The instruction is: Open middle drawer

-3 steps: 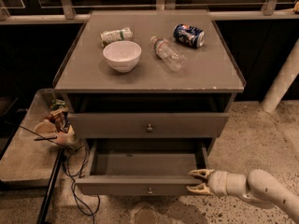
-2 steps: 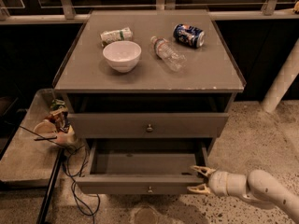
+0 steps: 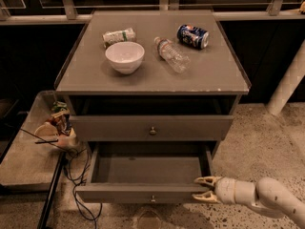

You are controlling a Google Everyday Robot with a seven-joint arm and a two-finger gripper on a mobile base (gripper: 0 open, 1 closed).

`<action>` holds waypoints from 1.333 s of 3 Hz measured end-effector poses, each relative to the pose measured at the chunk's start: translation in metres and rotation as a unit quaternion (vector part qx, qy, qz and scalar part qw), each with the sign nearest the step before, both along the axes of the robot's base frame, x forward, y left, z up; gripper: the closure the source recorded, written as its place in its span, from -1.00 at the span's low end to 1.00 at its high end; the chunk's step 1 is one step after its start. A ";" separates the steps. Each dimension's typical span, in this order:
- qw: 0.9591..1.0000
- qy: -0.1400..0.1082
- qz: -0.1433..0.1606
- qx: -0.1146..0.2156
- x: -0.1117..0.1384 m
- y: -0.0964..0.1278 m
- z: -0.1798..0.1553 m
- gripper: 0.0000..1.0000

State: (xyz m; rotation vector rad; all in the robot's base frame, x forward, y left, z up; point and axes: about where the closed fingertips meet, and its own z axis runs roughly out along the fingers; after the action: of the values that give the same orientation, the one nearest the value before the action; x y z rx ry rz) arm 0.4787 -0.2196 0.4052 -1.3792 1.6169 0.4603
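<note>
**Middle drawer drawn slightly further out than a second ago, end effector with it**

Item: middle drawer (image 3: 143,193) — standing well open below the upper drawer (image 3: 119,128), its plain grey inside bare and its knob facing outward.

Item: end effector (image 3: 206,189) — at the right end of the drawer front, fingers spread apart, one above the front's top edge and one against its face. Whether they press on it cannot be told.

Step in hand: judged the tail of the pull, task close to done. Next move calls for a short straight draw, or a clean release backward.

Surroundings: on the counter (image 3: 214,75), a white bowl (image 3: 125,56), a plastic bottle (image 3: 171,55), a blue can (image 3: 193,36) and a small packet (image 3: 119,36), all well apart from the arm. Cables (image 3: 76,175) trail by the drawer's left corner — no obstruction on the right.
</note>
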 end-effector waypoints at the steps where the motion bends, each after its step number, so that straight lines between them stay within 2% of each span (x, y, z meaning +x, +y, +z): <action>1: 1.000 0.000 0.000 0.000 0.000 0.001 0.002 1.00; 2: 1.000 0.000 0.000 0.000 -0.003 0.002 0.003 1.00; 3: 1.000 -0.016 0.004 0.006 -0.011 0.011 0.007 1.00; 4: 1.000 -0.016 0.004 0.006 -0.011 0.011 0.007 0.61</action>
State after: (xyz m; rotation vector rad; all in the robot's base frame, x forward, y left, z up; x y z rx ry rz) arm 0.4678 -0.2082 0.4126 -1.3771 1.5819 0.4500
